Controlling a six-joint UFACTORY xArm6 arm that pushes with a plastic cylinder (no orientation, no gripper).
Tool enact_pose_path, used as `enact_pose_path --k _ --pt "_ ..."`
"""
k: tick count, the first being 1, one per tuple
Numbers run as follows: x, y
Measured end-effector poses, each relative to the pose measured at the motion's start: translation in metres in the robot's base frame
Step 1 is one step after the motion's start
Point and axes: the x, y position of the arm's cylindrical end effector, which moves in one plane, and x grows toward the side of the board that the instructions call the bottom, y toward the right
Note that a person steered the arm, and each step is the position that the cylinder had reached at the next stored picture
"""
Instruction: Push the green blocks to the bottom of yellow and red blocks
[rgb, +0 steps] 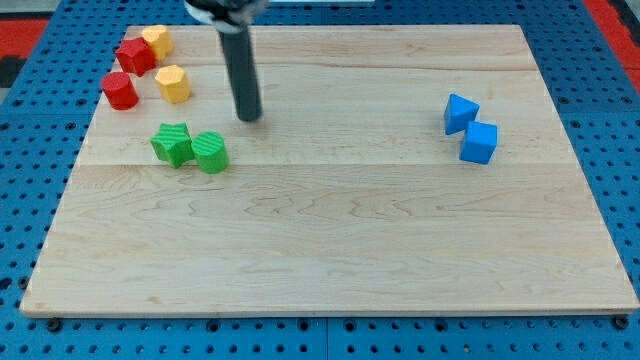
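Observation:
Two green blocks lie side by side at the view's left: a green star (172, 143) and a green cylinder (211, 152), touching. Above them sit a yellow hexagon block (173, 83), a red cylinder (120, 90), a red star-like block (135, 55) and a second yellow block (156, 41) at the board's top-left corner. My tip (249, 117) rests on the board just above and to the right of the green cylinder, apart from it.
Two blue blocks stand at the view's right: one angular (460, 113) and a blue cube (479, 143), touching. The wooden board (330, 250) lies on a blue perforated table.

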Motion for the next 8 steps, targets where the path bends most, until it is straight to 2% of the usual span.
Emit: enact_pose_path --k 1,2,3,5,6,7,8 --pt "0.052 -0.008" --pt "0.035 -0.096" --pt "0.013 -0.125" --pt "-0.026 -0.112" --pt "-0.009 -0.094" --pt "-0.022 -0.080" --pt "-0.052 -0.105"
